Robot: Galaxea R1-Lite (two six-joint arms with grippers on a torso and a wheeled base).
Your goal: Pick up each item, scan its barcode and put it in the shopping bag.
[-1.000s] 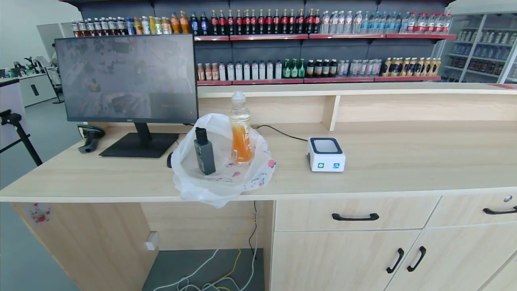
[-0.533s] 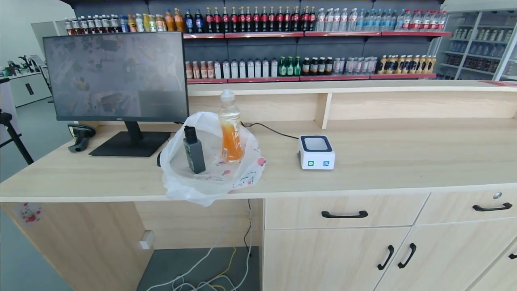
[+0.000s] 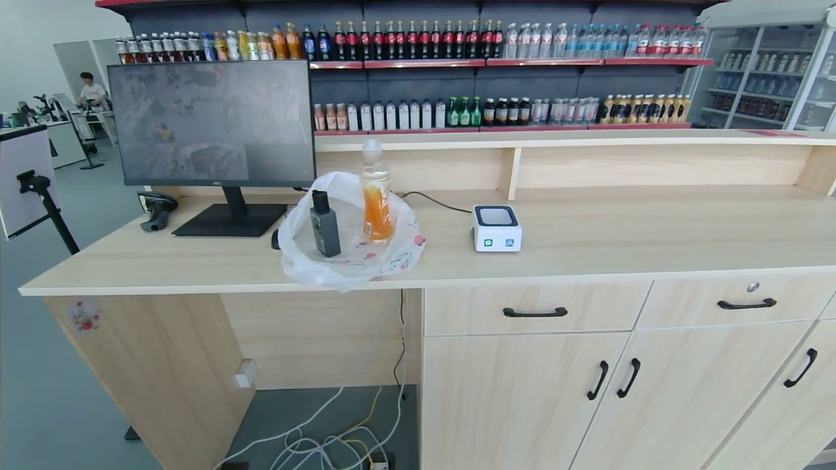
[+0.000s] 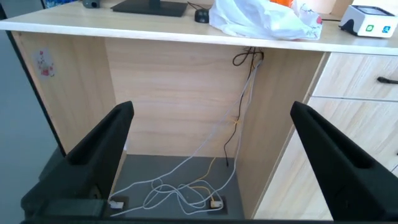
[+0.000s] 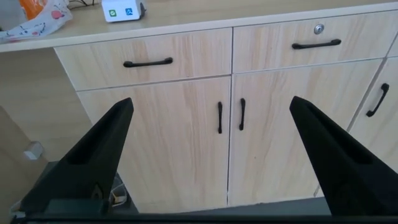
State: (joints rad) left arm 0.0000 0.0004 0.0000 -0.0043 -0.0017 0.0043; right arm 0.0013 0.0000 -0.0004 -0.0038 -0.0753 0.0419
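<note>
A white plastic shopping bag (image 3: 353, 260) lies open on the wooden counter (image 3: 620, 241), by its front edge. Inside it stand a dark grey bottle (image 3: 324, 225) and a tall bottle of orange liquid (image 3: 377, 202), both upright. A small white barcode scanner (image 3: 497, 228) sits on the counter to the right of the bag. My left gripper (image 4: 211, 155) is open, low in front of the counter's open bay, with the bag (image 4: 261, 18) above it. My right gripper (image 5: 211, 155) is open too, facing the cabinet doors below the scanner (image 5: 122, 10). Neither holds anything.
A monitor (image 3: 212, 124), a hand-held scanner (image 3: 155, 209) and a dark mouse (image 3: 275, 239) are left of the bag. A raised shelf (image 3: 575, 140) runs along the counter's back. Loose cables (image 3: 326, 444) lie on the floor under the counter. Drawers (image 3: 535, 307) and doors fill the front.
The head view has pulled back and shifted, so the counter looks smaller and more of the cabinets and floor shows. The bag, bottles and scanner keep their places on the counter.
</note>
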